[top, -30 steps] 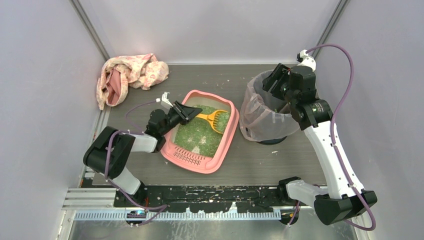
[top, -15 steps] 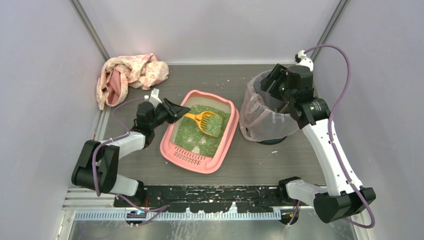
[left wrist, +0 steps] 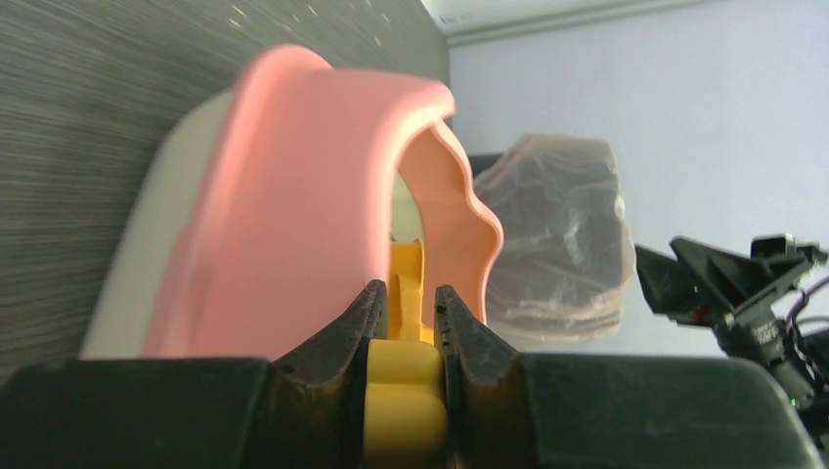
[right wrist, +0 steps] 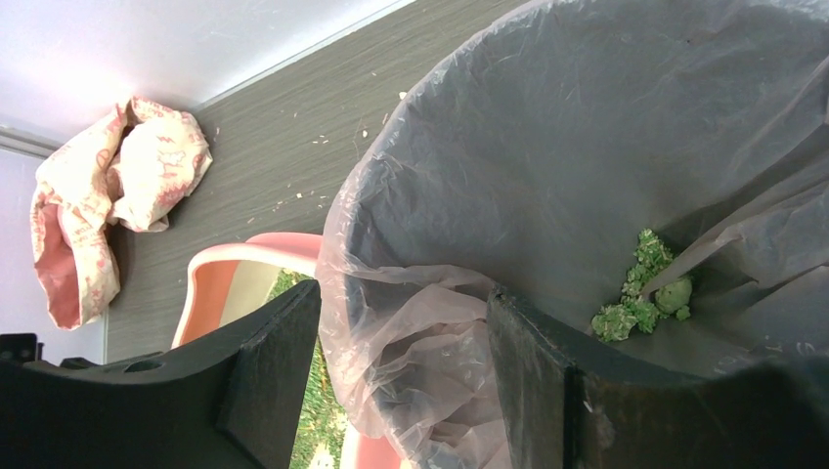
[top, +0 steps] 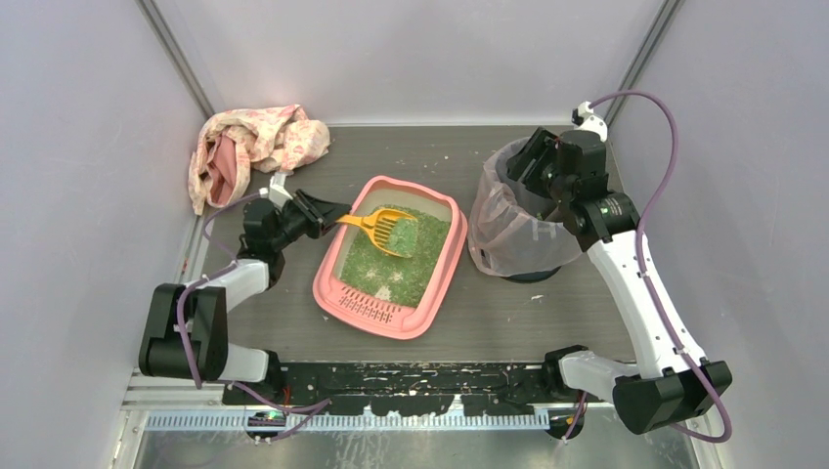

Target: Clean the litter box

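table (top: 508, 322) – dark, grey grain, pale specks scattered on it.

litter box (top: 442, 274) – mid-table and set at a slant, with the bin just beside its right rim. shallow pink rectangular tray, rounded corners, slotted grate lip (top: 367, 308) at the near end. green granules (top: 386, 264) cover the floor, with a pale patch close to the grate.

bin (top: 508, 230) – dark, round, lined with a translucent pinkish bag; green clumps (right wrist: 640, 288) lie inside.

cloth (top: 256, 145) – pink-patterned, crumpled in the far left corner.

right gripper (right wrist: 401, 362) – fingers spread, astride the bin's bag rim and not closed on it.

left gripper (left wrist: 403, 293) – by the tray's far left rim, jaws pinching the scoop handle.

scoop (top: 381, 228) – yellow, slotted; head over the litter, green granules in it.
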You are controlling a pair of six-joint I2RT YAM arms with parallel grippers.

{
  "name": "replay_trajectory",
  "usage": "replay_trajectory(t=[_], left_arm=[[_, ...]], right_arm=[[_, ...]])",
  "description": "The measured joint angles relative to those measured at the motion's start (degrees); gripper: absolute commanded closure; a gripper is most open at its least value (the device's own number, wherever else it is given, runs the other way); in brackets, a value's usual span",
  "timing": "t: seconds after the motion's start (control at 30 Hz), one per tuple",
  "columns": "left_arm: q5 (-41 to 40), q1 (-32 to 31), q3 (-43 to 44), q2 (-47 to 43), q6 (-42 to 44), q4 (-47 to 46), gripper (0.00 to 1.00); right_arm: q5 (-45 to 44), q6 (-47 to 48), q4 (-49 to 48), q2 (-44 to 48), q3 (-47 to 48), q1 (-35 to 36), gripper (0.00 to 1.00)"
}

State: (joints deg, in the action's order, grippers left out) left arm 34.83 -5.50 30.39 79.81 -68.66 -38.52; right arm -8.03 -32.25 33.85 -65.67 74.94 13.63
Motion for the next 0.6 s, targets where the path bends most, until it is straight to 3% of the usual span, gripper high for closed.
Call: replay_trajectory(t=[0.3,0.6], left_arm=[[7.2,8.4,1.1,-1.2,-1.1,7.0,1.00],[11.6,8.9,2.6,0.1,-3.0,8.3,1.00]], right_arm=[[0.1,-1.2,-1.7,0.0,-2.1,0.0,0.32],[0.1,-1.4,-3.1,0.2,-2.1,0.0,0.32]])
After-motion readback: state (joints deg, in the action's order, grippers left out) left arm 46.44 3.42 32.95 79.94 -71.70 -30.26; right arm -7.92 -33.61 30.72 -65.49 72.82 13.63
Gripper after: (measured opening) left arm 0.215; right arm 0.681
